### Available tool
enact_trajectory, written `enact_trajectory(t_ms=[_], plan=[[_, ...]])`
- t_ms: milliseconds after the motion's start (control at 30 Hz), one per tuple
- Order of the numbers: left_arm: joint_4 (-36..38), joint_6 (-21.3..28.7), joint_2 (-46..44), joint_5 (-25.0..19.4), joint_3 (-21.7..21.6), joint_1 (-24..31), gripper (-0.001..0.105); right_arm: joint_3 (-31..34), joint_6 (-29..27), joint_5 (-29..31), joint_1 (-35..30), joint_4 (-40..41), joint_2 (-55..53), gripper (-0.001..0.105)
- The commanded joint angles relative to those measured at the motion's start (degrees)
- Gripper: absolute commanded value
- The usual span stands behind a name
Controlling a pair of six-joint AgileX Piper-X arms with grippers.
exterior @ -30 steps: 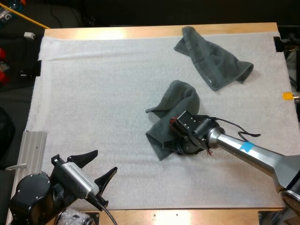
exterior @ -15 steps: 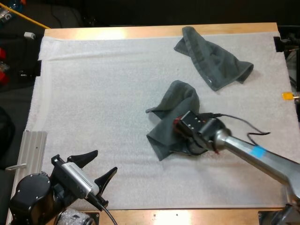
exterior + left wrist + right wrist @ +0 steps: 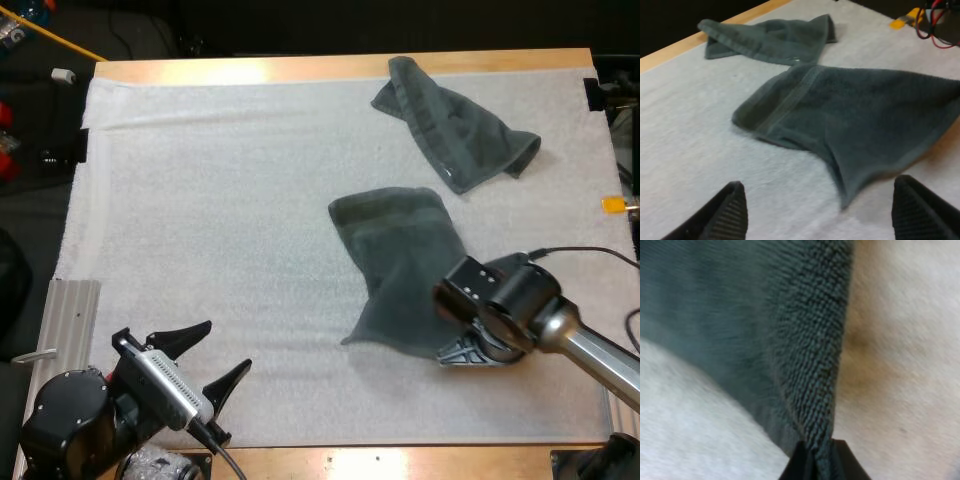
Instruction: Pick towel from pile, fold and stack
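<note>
Near left, the left gripper (image 3: 222,345) hovers over the mat (image 3: 220,200) with fingers spread wide and holding nothing, probably waiting to take a corner. Right of it, the towel (image 3: 400,250) lies part spread at the mat's middle. Its near right edge is pinched between the right gripper's (image 3: 470,352) fingers, seemingly to draw it flat for folding. A second towel (image 3: 455,130) lies crumpled far right, almost touching the first. Nothing blocks the mat between.
</note>
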Motion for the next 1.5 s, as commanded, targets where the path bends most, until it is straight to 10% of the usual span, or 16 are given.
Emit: enact_trajectory(t_ms=[0,267,733,1467], plan=[[0.12,0.32,0.04,2.62,-0.46,-0.38,0.059,0.57,-0.41,1.50,-0.13,1.46,-1.32,0.000],[-3.80,-0.05,0.30,10.64,0.75,-0.38,0.059,4.24,0.57,1.51,-0.13,0.72,-3.90,0.000],[-14.20,-20.05,22.25,15.44,5.20,-9.86,0.059,5.04,2.93,1.51,-0.13,-6.12,-3.89,0.000],[-28.00,-20.64,63.58,19.68,5.20,-10.20,0.055,5.04,5.74,1.51,-0.13,-5.97,-3.89,0.000]])
